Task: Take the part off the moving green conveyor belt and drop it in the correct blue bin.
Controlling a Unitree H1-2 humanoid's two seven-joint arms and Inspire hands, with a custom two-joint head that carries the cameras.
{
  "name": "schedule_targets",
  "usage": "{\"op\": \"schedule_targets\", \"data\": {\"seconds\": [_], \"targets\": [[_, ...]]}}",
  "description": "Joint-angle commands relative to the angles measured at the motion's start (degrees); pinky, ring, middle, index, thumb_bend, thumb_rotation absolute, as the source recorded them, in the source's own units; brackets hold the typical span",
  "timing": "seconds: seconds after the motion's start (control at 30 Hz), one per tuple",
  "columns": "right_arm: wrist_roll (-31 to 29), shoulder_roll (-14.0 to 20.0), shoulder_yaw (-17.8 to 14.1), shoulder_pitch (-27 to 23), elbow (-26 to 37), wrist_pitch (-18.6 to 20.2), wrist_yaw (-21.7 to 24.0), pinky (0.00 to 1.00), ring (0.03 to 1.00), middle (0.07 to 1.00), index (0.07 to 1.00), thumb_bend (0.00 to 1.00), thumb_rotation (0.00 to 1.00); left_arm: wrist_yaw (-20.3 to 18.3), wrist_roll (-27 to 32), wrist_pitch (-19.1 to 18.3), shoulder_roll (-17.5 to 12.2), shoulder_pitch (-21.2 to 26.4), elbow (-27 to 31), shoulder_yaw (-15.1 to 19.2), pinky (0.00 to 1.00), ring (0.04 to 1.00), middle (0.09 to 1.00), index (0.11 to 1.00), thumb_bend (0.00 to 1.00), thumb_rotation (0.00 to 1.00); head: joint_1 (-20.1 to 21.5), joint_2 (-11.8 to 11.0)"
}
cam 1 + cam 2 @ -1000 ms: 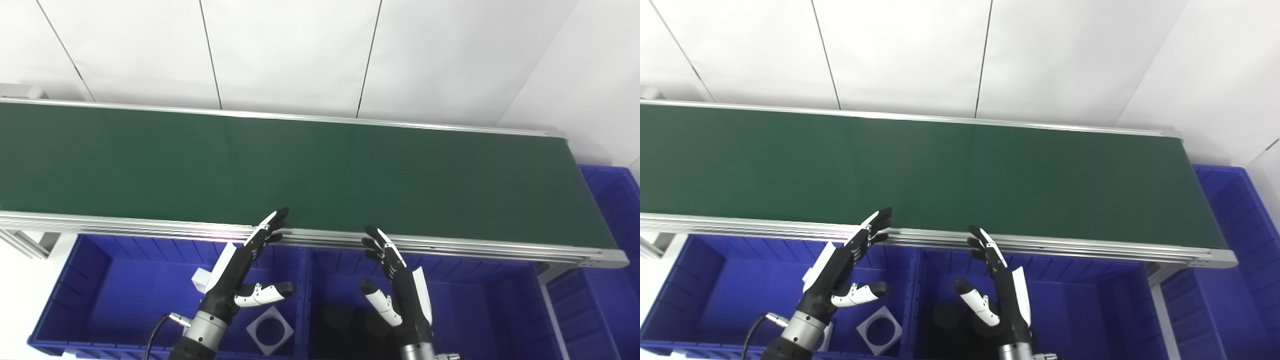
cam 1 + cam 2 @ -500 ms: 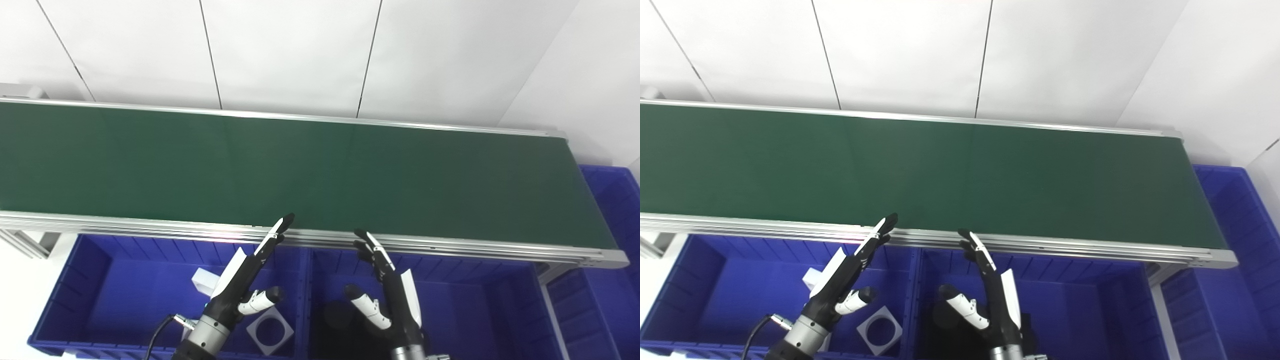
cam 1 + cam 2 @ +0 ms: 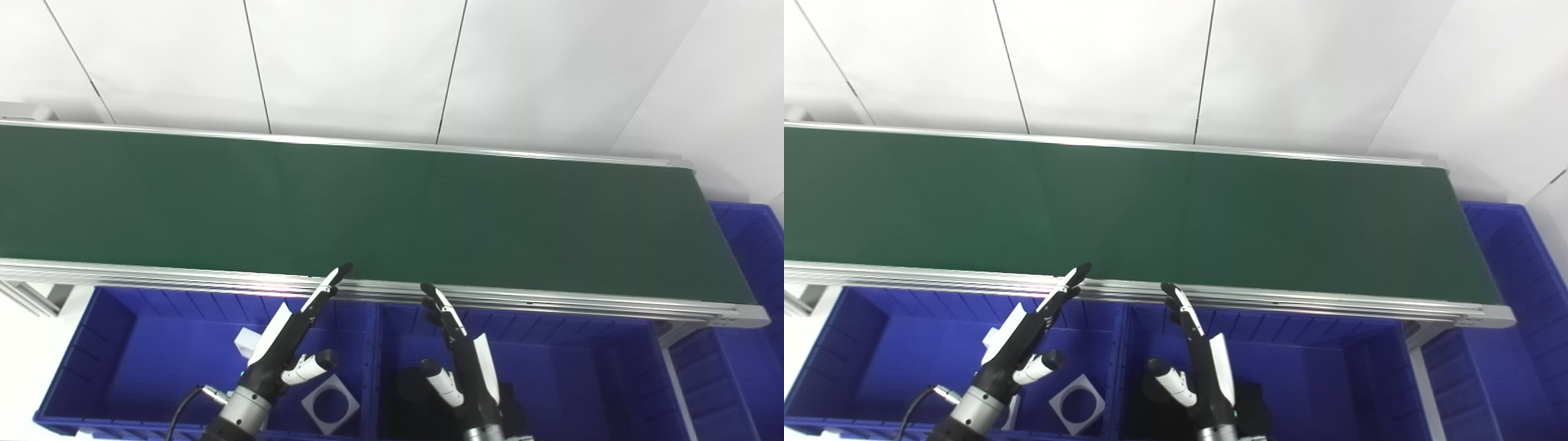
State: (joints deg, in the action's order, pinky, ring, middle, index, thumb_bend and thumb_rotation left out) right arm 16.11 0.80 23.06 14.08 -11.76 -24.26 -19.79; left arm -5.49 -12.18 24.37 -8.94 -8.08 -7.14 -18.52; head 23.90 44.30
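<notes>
The green conveyor belt [image 3: 392,208] runs across the picture and carries no part that I can see. My left hand [image 3: 288,343] is open, its fingers stretched toward the belt's near rail, above the left blue bin [image 3: 122,361]. My right hand [image 3: 462,367] is open too, fingers straight up, over the middle blue bin [image 3: 582,367]. Neither hand holds anything. In the left bin lie a white square part with a round hole [image 3: 331,404] and a white block [image 3: 247,343]. Dark round parts [image 3: 409,386] lie in the middle bin.
The belt's aluminium rail [image 3: 551,300] runs just beyond my fingertips. A third blue bin [image 3: 747,245] stands at the belt's right end. White wall panels rise behind the belt. A cable [image 3: 184,404] loops at my left wrist.
Both hands have drifted left and sunk a little lower in the picture. They have turned edge-on with the thumbs drawn in nearer the palms. The belt still carries nothing.
</notes>
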Motion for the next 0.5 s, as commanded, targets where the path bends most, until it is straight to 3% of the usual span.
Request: {"op": "schedule_targets", "data": {"seconds": [0.0,0.23,0.47], "targets": [[-0.4,-1.5,0.3,-0.5,1.3,-2.7,0.0,0.9,0.938,0.954,0.925,0.95,1.0,1.8,0.8,2.6,-1.0,1.5,0.4,-0.5,0.97,1.0,1.0,0.968,0.88,1.0,0.0,0.1],[-0.8,-2.5,0.4,-0.4,1.3,-2.6,0.2,0.89,0.931,0.958,0.925,0.94,1.0,3.8,1.8,2.6,-2.4,2.0,-0.2,-1.8,0.96,0.987,0.986,0.955,0.88,1.0,1.4,-0.4],[0.0,-3.8,1.5,-2.2,-2.2,-2.6,-1.5,0.88,0.922,0.949,0.924,0.91,0.99,2.2,5.0,2.6,-4.6,2.9,-1.4,-1.4,0.96,0.993,0.991,0.96,0.92,1.0,12.3,-2.4]]}}
